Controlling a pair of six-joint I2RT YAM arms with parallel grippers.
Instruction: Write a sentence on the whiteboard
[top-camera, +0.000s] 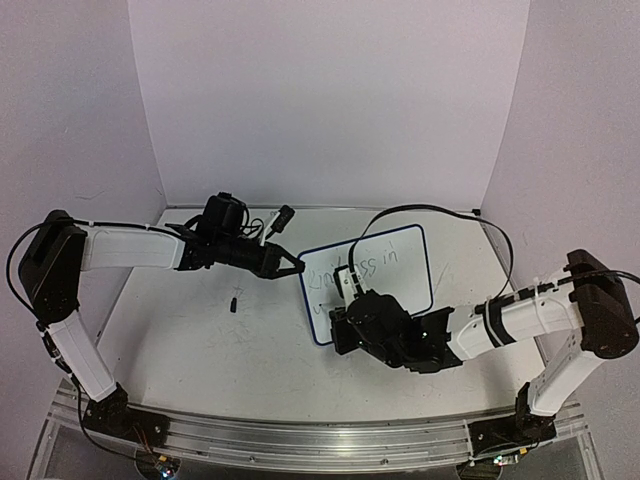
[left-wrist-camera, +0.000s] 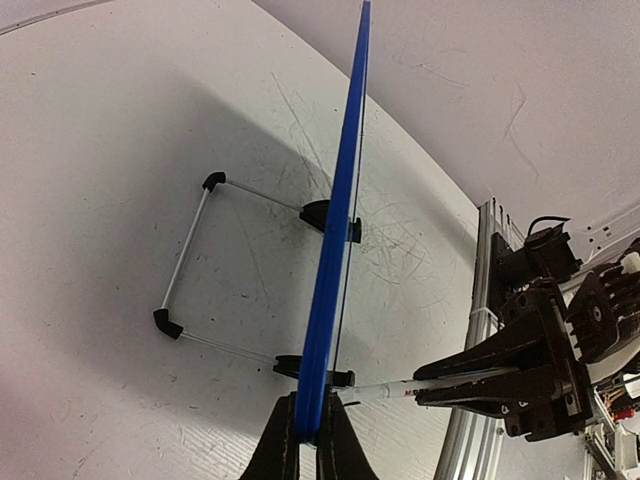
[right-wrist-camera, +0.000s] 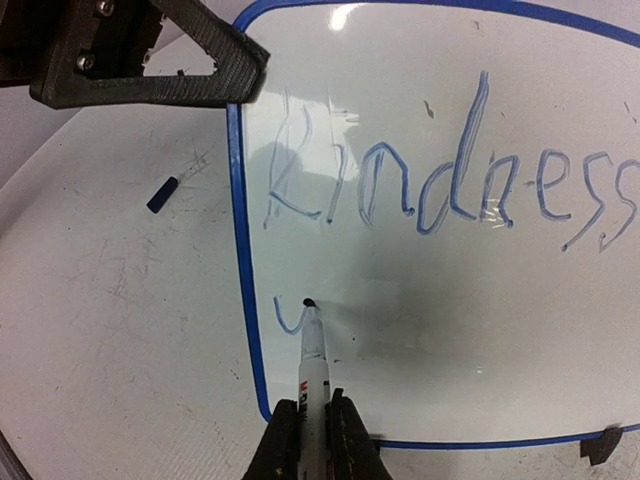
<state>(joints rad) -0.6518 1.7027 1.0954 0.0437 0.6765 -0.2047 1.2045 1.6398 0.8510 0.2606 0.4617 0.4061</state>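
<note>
The whiteboard (top-camera: 410, 285) stands tilted on the table, blue-framed. The sentence (top-camera: 365, 268) reads "Kindness in" on the top line. In the right wrist view the sentence (right-wrist-camera: 440, 190) shows "Kindness", with one curved stroke (right-wrist-camera: 288, 318) begun below it. My left gripper (top-camera: 295, 268) is shut on the board's left edge; in the left wrist view (left-wrist-camera: 308, 440) its jaws clamp the blue frame (left-wrist-camera: 340, 220). My right gripper (right-wrist-camera: 310, 430) is shut on a white marker (right-wrist-camera: 314, 365), whose black tip touches the whiteboard (right-wrist-camera: 480, 330) at the end of that stroke. It also shows in the top view (top-camera: 345, 315).
The marker's dark cap (top-camera: 234, 300) lies on the table left of the board, also visible in the right wrist view (right-wrist-camera: 160, 194). The board's wire stand with black feet (left-wrist-camera: 185, 260) rests behind it. An aluminium rail (top-camera: 300, 440) runs along the front edge. Walls enclose the table.
</note>
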